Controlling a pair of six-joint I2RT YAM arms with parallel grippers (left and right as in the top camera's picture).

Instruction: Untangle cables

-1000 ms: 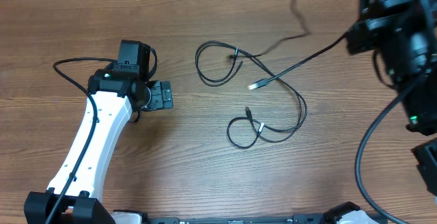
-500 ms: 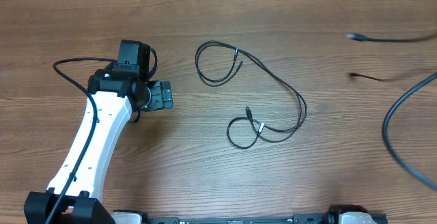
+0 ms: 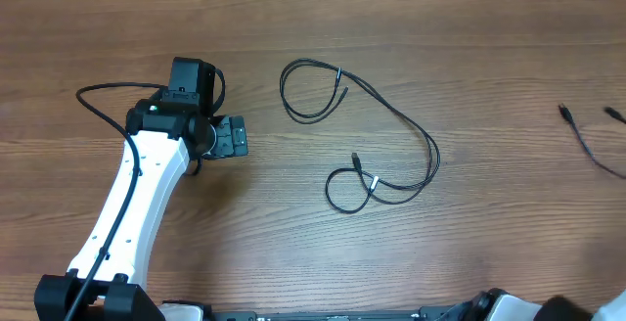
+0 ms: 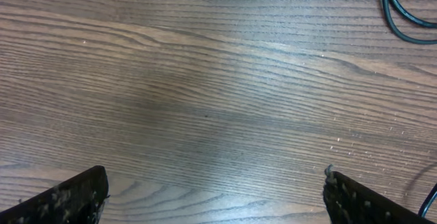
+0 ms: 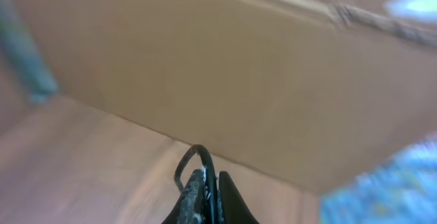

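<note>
Tabletop (image 3: 440, 262): cables (image 3: 373, 182) near left end effector (image 3: 240, 137)

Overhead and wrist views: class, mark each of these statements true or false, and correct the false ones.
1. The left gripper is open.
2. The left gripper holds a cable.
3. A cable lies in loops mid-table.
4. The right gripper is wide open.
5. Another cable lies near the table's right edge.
1. The left gripper is open. True.
2. The left gripper holds a cable. False: only bare table shows between its fingers.
3. The looped cable lies mid-table. True.
4. The right gripper is wide open. False: it is shut on a thin cable.
5. A second cable lies near the table's right edge. True.
</note>
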